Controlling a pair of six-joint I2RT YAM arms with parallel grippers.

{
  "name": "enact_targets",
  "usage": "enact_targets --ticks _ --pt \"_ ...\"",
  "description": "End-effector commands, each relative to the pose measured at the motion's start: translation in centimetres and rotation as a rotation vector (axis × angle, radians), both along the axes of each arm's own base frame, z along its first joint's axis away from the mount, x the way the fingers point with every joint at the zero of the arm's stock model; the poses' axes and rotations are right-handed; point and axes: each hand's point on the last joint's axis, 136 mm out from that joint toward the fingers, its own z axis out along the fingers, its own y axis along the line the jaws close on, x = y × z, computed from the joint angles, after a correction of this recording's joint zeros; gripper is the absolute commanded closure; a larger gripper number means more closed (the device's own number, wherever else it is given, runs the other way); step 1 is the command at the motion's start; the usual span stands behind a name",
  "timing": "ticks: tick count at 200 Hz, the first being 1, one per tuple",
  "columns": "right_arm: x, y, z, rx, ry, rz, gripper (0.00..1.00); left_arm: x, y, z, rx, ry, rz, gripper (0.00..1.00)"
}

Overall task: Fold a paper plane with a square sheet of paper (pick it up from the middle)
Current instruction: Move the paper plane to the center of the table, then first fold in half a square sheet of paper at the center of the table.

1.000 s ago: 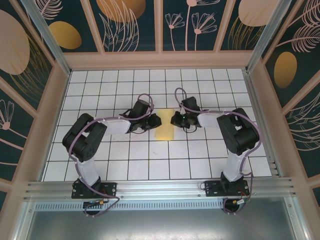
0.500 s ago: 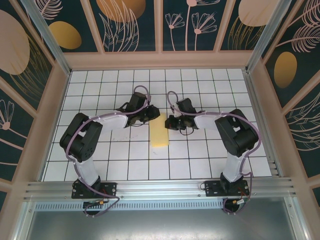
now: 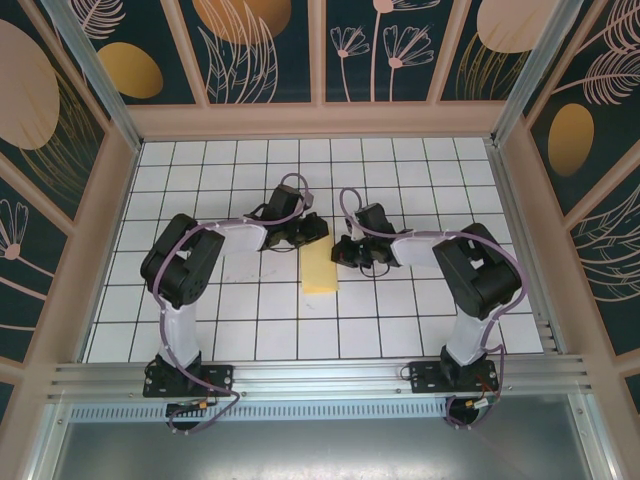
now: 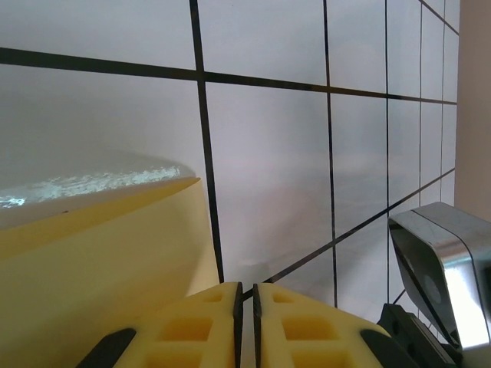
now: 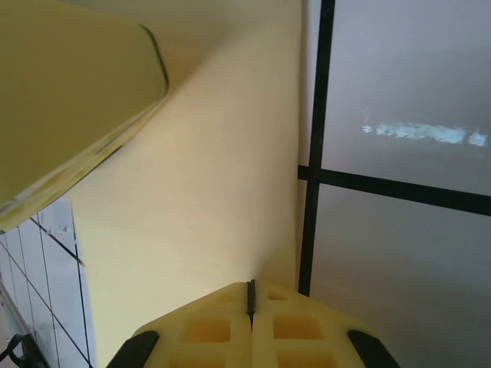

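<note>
The square sheet of paper (image 3: 320, 270) lies on the white grid table as a narrow yellow rectangle, folded over on itself. My left gripper (image 3: 321, 229) is at its far end. In the left wrist view the left gripper (image 4: 245, 293) is slightly open with only a narrow gap and nothing in it, and the paper (image 4: 92, 261) rises just to its left. My right gripper (image 3: 339, 250) is at the paper's right edge. The right gripper (image 5: 251, 285) is shut, its tip resting on the paper (image 5: 199, 199), and a raised flap (image 5: 69, 92) hangs above. The paper plane is out of view.
The white grid table (image 3: 420, 300) is walled in by wooden frames on the left, right and far sides. An aluminium rail (image 3: 320, 375) runs along the near edge by the arm bases. A shiny metal part (image 4: 449, 268) sits close at the left wrist view's lower right.
The left gripper has swung from the paper's left side up to its far end. The right gripper has shifted left and nearer. The paper has slid slightly left and towards the bases.
</note>
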Motion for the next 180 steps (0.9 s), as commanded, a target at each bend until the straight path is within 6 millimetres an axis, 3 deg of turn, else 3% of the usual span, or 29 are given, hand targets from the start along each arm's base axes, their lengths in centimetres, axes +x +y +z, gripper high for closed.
enact_targets --ticks 1,106,180 --pt "-0.6 0.1 -1.3 0.0 0.039 -0.004 0.97 0.4 -0.9 0.4 -0.026 -0.024 -0.035 0.84" --pt "-1.4 -1.0 -3.3 -0.065 0.081 -0.012 0.98 0.5 -2.4 -1.0 -0.056 0.005 -0.084 0.84" --pt "-0.7 -0.2 -0.5 0.009 0.044 -0.006 0.94 0.6 -1.7 -3.5 0.024 0.039 -0.062 0.84"
